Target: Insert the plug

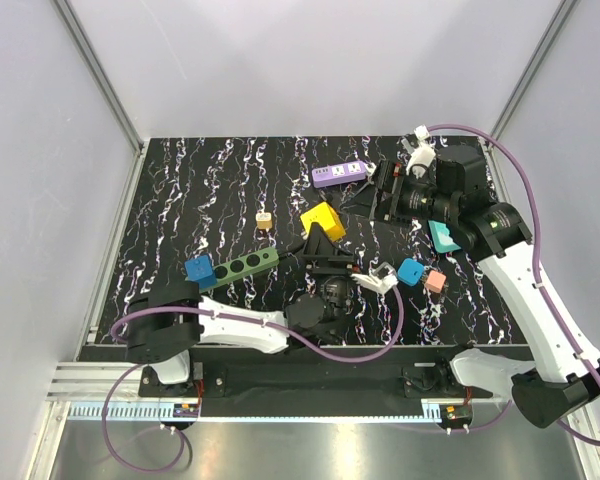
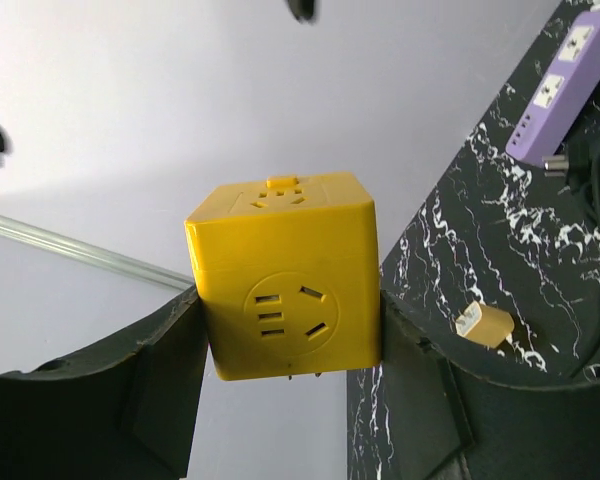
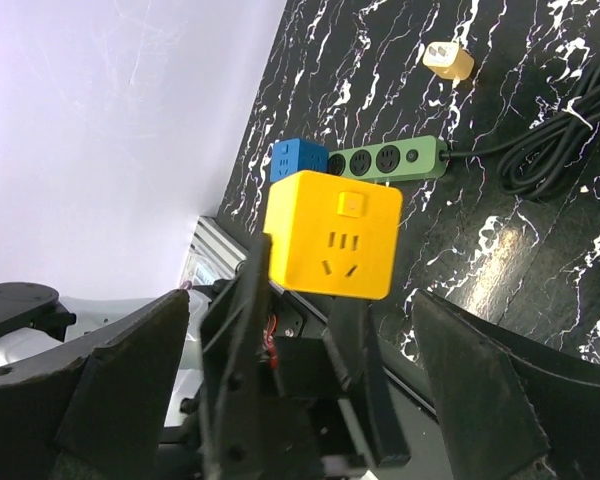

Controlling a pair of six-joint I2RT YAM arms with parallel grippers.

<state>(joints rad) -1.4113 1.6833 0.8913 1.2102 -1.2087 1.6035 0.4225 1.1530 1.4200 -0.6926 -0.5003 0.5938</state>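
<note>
Above the worktop (image 1: pixel 200 190), a socket cube (image 2: pixel 285 290) is held by the left gripper (image 2: pixel 290 320).
Its face is seemingly presented for plugging; the right gripper (image 3: pixel 300 300) is spread wide, empty.

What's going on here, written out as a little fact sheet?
Left gripper: shut on the yellow cube socket, holding it up off the table
Right gripper: open, empty, facing the cube
Black plug: on the table by the purple power strip, not held
Also on table: green power strip, blue cube
</note>
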